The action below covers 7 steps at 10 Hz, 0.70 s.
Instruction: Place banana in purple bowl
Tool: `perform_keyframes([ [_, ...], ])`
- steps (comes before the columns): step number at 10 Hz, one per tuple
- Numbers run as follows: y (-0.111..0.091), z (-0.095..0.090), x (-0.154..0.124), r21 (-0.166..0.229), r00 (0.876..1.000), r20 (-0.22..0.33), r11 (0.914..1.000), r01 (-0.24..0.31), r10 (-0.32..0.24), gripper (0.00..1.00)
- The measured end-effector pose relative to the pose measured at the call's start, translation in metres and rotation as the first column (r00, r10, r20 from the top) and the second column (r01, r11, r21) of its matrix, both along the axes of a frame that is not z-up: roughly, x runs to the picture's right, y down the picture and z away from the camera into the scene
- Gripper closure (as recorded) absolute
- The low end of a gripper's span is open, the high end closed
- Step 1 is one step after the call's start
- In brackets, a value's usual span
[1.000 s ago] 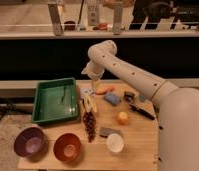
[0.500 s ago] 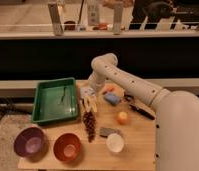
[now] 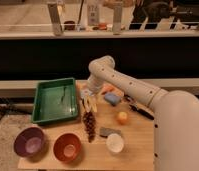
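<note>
The banana is a small pale-yellow piece lying on the wooden table just right of the green tray, above the dark grape bunch. My gripper hangs from the white arm and is over the banana's upper end, partly hiding it. I cannot tell whether it touches the banana. The purple bowl stands at the front left corner of the table, with nothing in it, well away from the gripper.
A green tray sits at the left. An orange bowl and a white cup stand at the front. A round orange fruit, a grey piece, a blue piece, an orange carrot-like piece and a black tool lie to the right.
The arm has swung down and towards the table's left; the gripper has dropped and is over the banana. The objects on the table have not moved.
</note>
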State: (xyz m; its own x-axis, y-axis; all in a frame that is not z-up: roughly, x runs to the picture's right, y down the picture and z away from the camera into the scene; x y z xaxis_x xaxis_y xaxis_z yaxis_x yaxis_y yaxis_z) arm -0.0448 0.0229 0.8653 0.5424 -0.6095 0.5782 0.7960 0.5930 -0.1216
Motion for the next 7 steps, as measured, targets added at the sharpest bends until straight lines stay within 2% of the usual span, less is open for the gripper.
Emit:
perform_keyframes([
  [3, 0.007, 0.012, 0.0, -0.021, 1.0, -0.016, 0.9997, 0.011, -0.012, 0.2],
  [4, 0.008, 0.014, -0.001, -0.028, 1.0, -0.02, 0.9995, 0.016, -0.016, 0.23],
  [5, 0.008, 0.015, -0.002, -0.032, 1.0, -0.022, 0.9993, 0.019, -0.02, 0.29],
  [6, 0.009, 0.017, -0.003, -0.038, 0.999, -0.026, 0.999, 0.022, -0.023, 0.42],
  [7, 0.01, 0.017, -0.003, -0.046, 0.999, -0.029, 0.9987, 0.023, -0.024, 0.51],
])
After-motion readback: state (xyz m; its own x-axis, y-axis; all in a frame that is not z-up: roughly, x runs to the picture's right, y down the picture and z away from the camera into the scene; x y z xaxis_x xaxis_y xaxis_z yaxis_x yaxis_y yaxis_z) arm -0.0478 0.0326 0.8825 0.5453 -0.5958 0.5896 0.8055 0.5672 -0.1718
